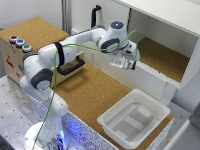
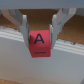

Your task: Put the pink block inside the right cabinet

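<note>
The pink block [image 2: 39, 44], a reddish-pink cube with a black letter A on its face, sits between my fingers in the wrist view. My gripper [image 2: 39, 37] is shut on it, one finger [image 2: 21, 26] on each side. In the exterior view my gripper [image 1: 127, 64] hangs at the front edge of the right cabinet [image 1: 165, 22], a large white box with a wide opening and a cork-brown floor [image 1: 162, 57]. The block is too small to make out in that view. Below the block in the wrist view runs the cabinet's white front lip [image 2: 20, 55].
A shallow white plastic tray [image 1: 134, 117] lies on the cork mat near the front, at the exterior view's right. A wooden box [image 1: 20, 47] with coloured buttons and a black handle [image 1: 70, 67] stands at the exterior view's left, behind the arm.
</note>
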`<state>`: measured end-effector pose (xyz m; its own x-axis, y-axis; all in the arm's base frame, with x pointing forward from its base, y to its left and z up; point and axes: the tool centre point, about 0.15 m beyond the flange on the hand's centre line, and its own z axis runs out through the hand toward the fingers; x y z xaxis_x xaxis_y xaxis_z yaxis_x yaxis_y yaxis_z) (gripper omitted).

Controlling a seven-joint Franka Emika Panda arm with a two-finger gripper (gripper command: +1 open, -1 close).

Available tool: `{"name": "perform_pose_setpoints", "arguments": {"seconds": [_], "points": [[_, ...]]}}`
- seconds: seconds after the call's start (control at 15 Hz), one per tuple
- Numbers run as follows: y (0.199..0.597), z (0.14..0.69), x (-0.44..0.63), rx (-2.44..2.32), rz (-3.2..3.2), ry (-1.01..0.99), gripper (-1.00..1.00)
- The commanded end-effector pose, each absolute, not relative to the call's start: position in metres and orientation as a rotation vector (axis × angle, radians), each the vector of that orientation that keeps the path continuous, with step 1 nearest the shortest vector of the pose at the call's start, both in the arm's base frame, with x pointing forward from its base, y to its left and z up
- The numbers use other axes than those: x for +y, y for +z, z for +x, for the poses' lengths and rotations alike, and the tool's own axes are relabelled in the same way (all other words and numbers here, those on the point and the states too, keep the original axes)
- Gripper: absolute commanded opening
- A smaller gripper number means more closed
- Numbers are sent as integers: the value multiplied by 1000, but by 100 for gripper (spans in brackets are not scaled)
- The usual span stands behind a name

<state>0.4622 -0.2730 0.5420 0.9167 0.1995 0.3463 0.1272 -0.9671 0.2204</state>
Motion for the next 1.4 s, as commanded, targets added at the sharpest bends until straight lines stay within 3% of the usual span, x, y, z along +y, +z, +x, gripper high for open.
{"name": "perform_pose_setpoints", "arguments": {"seconds": [0.0,0.73,1.33], "points": [[546,526,-323,268,3016,551,-100],[500,632,-328,163,3082,837,-100],[487,689,-317,99,3008,882,-100]]}}
